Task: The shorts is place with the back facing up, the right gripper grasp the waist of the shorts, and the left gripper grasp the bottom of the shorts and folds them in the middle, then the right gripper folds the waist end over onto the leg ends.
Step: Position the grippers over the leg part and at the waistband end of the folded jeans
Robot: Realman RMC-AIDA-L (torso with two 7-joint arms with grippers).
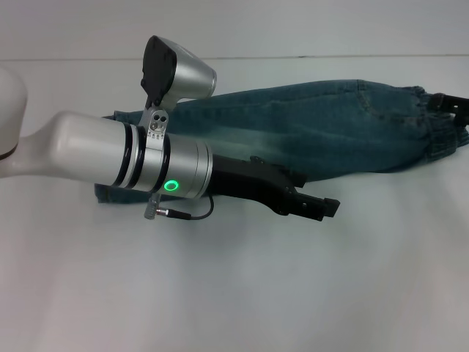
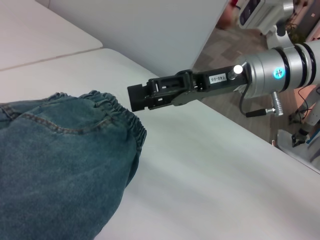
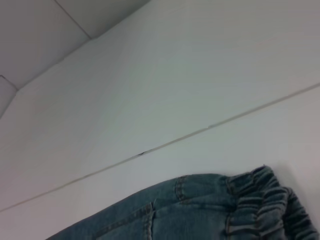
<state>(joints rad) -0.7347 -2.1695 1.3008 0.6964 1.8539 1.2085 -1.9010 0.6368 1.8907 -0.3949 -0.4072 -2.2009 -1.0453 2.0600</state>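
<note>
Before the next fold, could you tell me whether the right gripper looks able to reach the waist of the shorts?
Probably yes: the right gripper sits just beside the elastic waist of the shorts, with its fingertips already over the edge.

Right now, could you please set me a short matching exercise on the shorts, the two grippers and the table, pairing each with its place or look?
Things:
1. shorts
2. left gripper
3. right gripper
4. table

Descriptions:
A. white surface
B. by the elastic waistband
C. blue denim, lying flat
D. in front of the shorts, near their middle

Pairs: 1-C, 2-D, 3-B, 4-A
</note>
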